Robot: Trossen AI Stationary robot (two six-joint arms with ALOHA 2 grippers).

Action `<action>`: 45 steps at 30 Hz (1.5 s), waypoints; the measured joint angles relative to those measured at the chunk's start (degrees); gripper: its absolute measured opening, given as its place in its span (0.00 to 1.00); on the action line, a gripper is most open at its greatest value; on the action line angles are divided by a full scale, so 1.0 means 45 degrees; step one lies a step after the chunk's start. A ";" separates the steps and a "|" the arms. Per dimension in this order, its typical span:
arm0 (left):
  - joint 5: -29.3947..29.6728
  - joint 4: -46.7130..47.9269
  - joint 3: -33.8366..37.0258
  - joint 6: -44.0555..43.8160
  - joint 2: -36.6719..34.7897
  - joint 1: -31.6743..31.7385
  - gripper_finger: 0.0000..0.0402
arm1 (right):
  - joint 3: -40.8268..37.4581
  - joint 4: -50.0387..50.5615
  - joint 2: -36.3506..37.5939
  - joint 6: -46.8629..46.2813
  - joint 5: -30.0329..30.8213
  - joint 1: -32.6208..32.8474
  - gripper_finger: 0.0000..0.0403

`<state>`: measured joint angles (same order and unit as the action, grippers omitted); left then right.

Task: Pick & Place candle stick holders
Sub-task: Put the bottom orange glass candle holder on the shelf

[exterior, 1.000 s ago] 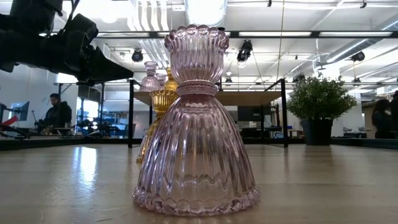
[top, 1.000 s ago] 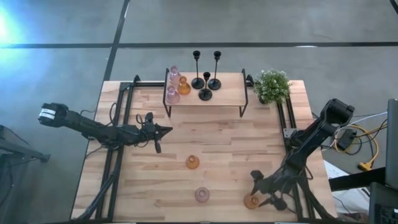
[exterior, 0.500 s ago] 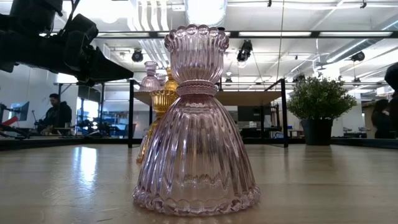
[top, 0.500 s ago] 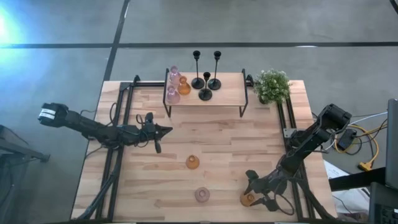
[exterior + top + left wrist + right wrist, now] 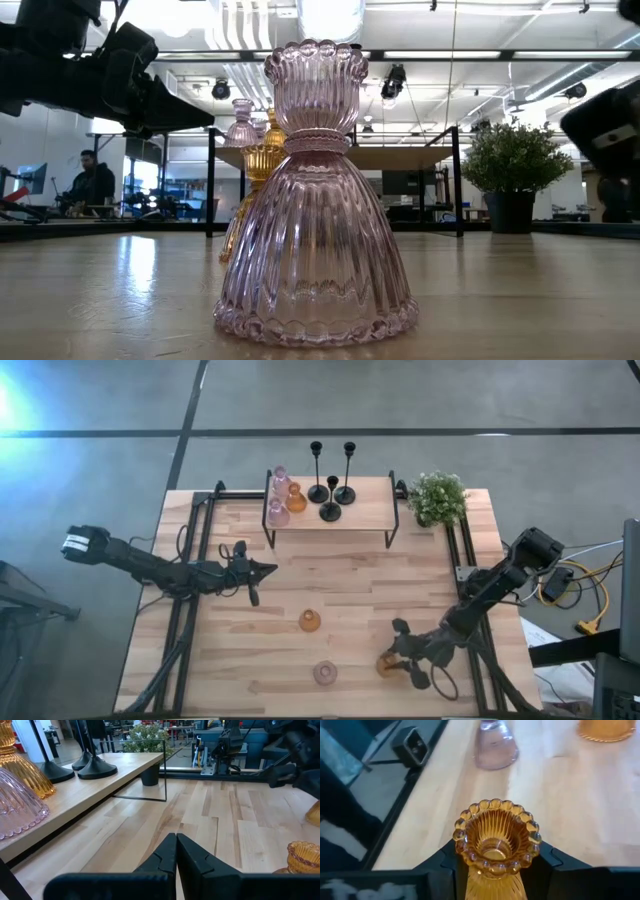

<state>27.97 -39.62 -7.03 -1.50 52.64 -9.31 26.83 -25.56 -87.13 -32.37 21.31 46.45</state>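
Note:
My right gripper (image 5: pixel 392 660) is near the table's front right, shut on an amber glass candle stick holder (image 5: pixel 495 837). A second amber holder (image 5: pixel 310 621) and a pink one (image 5: pixel 325 672) stand on their bases on the table, left of it. On the shelf (image 5: pixel 360 515) at the back stand three more glass holders (image 5: pixel 280 500) and three black stemmed ones (image 5: pixel 332 485). My left gripper (image 5: pixel 262 570) hangs shut over the table's left half, level, touching nothing. My right gripper pinches the amber holder between its two fingers (image 5: pixel 447 865), one on each side of the narrow part (image 5: pixel 492 875) just below the beaded cup. The fingers come from the table's right, slanting down. The holder stays upright; whether its base is off the table I cannot tell.
A green plant in a dark pot (image 5: pixel 437 495) stands at the back right beside the shelf. Black frame rails (image 5: pixel 200 560) run along the table's left and right sides. Bare wood lies between the shelf and the loose holders.
My right gripper has gone toward the table's left edge and a little toward the far edge, tipped further down, and shut on the amber holder. The holder has moved that way with it. My left arm has kept still.

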 joint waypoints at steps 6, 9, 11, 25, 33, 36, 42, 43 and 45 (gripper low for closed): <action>0.0000 0.0005 0.0000 0.0001 0.0000 0.0002 0.03 | -0.0005 0.0005 0.0000 -0.0050 0.0031 -0.0338 0.31; 0.0000 0.0010 0.0000 -0.0002 0.0000 -0.0003 0.03 | -0.0005 0.0010 0.0000 -0.0179 0.0167 -0.0577 0.31; 0.0000 0.0016 0.0000 0.0000 0.0000 -0.0003 0.03 | -0.0009 0.0015 0.0006 -0.0629 0.0422 -0.0794 0.31; 0.0000 0.0155 0.0000 0.0001 0.0000 -0.0001 0.03 | 0.2101 0.2870 0.2553 0.0384 0.0641 -0.3809 0.31; 0.0000 0.0269 -0.0005 -0.0004 0.0000 -0.0003 0.03 | 0.4130 0.8397 0.5013 0.2512 0.0627 -0.6351 0.31; 0.0000 0.0267 -0.0005 -0.0001 0.0000 0.0000 0.03 | 0.4532 0.8800 0.5695 0.3246 0.0577 -0.7484 0.31; 0.0000 0.0264 -0.0005 0.0000 0.0000 -0.0003 0.03 | 0.4908 0.8898 0.6207 0.4265 0.0447 -0.9900 0.31; 0.0000 0.0262 -0.0002 -0.0004 0.0000 -0.0001 0.03 | 0.4969 0.8876 0.6207 0.4428 0.0454 -1.0275 0.31; 0.0000 0.0267 -0.0005 0.0000 0.0000 0.0001 0.03 | 0.5052 0.8884 0.6197 0.4954 0.0456 -1.1016 0.31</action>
<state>27.97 -38.41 -7.05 -1.50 52.64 -9.30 49.57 14.41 -59.25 -10.08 23.37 -3.12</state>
